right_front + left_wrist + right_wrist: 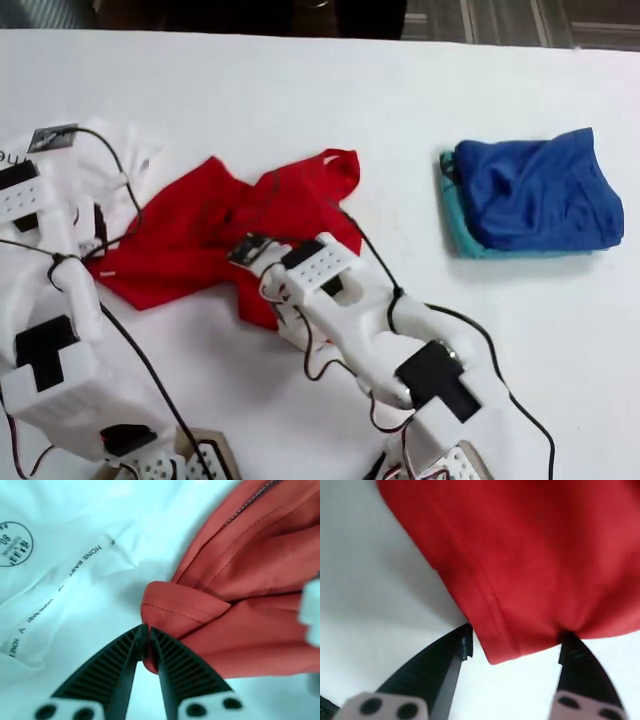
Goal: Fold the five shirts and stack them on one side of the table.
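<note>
Pinching one red shirt point(200, 225), left claw point(148, 628), two folded shirts point(530, 195)

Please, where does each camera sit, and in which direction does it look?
High view: fixed above the table, looking down at the red shirt and the folded blue shirt; the left arm and right arm show.
Left wrist view: on the left arm's wrist, looking along the left tool, shut on a fold of the red shirt, with the white shirt beside it.
Right wrist view: on the right arm's wrist, looking along the open right tool at the red shirt's hem.
Shared: all three views show the red shirt.
</note>
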Motion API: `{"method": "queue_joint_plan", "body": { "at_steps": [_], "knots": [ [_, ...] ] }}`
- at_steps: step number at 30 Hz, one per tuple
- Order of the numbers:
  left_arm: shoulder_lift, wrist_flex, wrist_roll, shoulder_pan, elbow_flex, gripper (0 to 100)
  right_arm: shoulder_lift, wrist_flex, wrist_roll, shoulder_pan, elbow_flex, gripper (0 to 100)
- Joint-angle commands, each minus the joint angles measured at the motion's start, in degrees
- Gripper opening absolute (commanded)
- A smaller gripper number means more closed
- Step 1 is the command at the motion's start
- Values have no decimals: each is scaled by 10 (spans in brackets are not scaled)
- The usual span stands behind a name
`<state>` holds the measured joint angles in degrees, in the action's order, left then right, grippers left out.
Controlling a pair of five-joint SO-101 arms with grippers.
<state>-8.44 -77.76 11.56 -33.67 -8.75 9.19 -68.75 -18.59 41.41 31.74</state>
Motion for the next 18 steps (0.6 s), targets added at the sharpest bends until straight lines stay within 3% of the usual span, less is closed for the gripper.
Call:
{"method": "queue_joint_plan", "body": {
  "at_steps": [1,8,15,18],
  "knots": [
    [25,3,2,-12,7,27,19,18,-8,-2,3,246],
    [25,3,3,-12,7,27,17,32,-9,-7,-6,10],
    [25,3,4,-9,7,27,-55,29,-17,-91,-25,19],
    [25,3,4,4,7,27,-132,11,-54,-117,-24,19]
  ]
}}
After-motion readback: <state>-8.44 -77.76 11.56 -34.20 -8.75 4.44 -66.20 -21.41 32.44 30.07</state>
